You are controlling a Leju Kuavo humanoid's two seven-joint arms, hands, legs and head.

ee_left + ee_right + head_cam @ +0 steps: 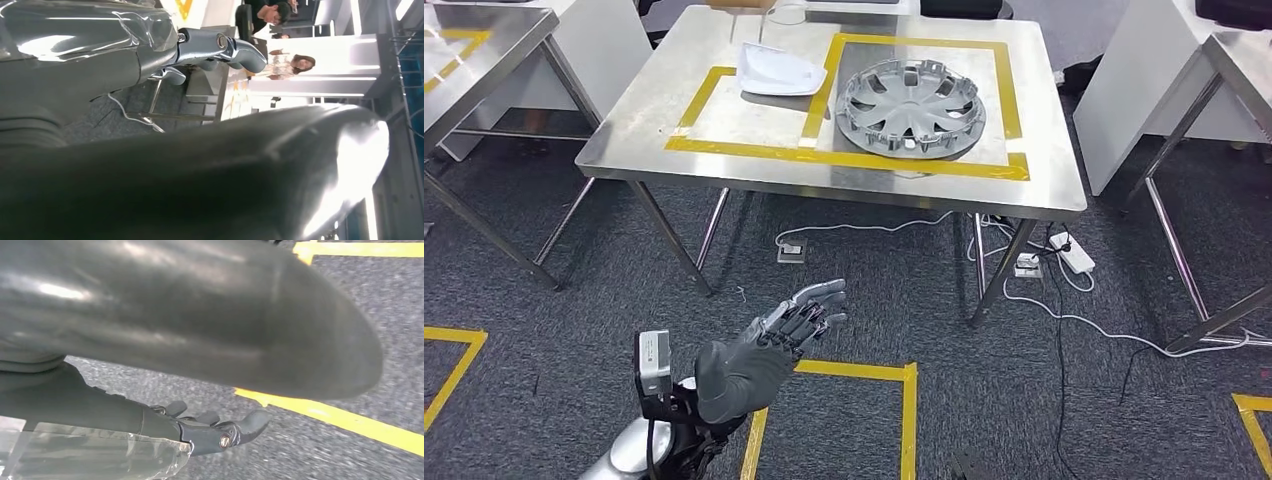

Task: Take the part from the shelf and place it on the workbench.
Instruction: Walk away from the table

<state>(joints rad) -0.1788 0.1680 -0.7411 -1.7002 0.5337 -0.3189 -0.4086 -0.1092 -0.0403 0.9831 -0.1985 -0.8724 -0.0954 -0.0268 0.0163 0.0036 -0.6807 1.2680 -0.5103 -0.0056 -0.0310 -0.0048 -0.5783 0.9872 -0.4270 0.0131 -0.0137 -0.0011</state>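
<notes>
The steel workbench (624, 160) stands ahead of the robot, its top marked with yellow tape (844, 158) in two adjoining rectangles. In the larger rectangle lies a silver hubcap (910, 107), face down and flat on the steel. In the smaller rectangle beside it rests a white moulded part (776, 72), its edge close to the tape line between the two zones; the two parts lie apart. The left hand (769, 355) is raised over the grey carpet in front of the workbench, short of its near edge, fingers (824, 296) stretched out and parted, holding nothing. The right hand (210, 432) hangs above the carpet near a yellow floor line (350, 420), fingers loosely extended, nothing in them. White cables (1064, 315) and a power strip (1072, 252) lie on the floor under the workbench.
</notes>
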